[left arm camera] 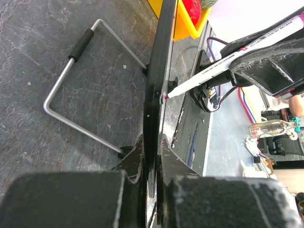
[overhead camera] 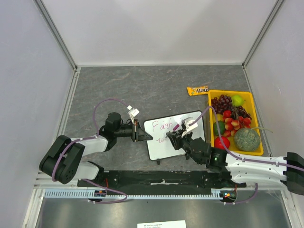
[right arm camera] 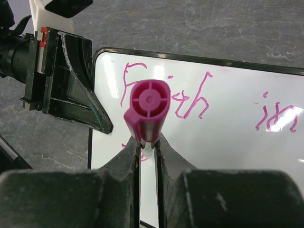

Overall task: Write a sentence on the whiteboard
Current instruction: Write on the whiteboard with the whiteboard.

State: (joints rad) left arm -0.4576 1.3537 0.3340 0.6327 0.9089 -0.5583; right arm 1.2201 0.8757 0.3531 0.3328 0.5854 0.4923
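A small white rectangular whiteboard with a thin black frame stands propped on a dark grey stone-patterned table, near its middle, between the two arms and left of a yellow plastic bin of fruit. The left gripper is clamped shut on the board's left edge, steadying it. The right gripper is closed around a white marker with a magenta end cap, whose tip touches the board's face about halfway down, left of centre. The handwritten pink sentence reads "Faith in" on its top line, and a second line has been started below (too small to read). The main risk, as I judge it, is pressure. Pushing the tip too hard could tip the board back on its bent wire stand or twist it in the left claw, bending the strokes. Too little pressure would break the line. The marker could also slide between the narrow fingers. Strokes made further left could run into the left claw, and the right claw could smear wet ink as it crosses the lettering.
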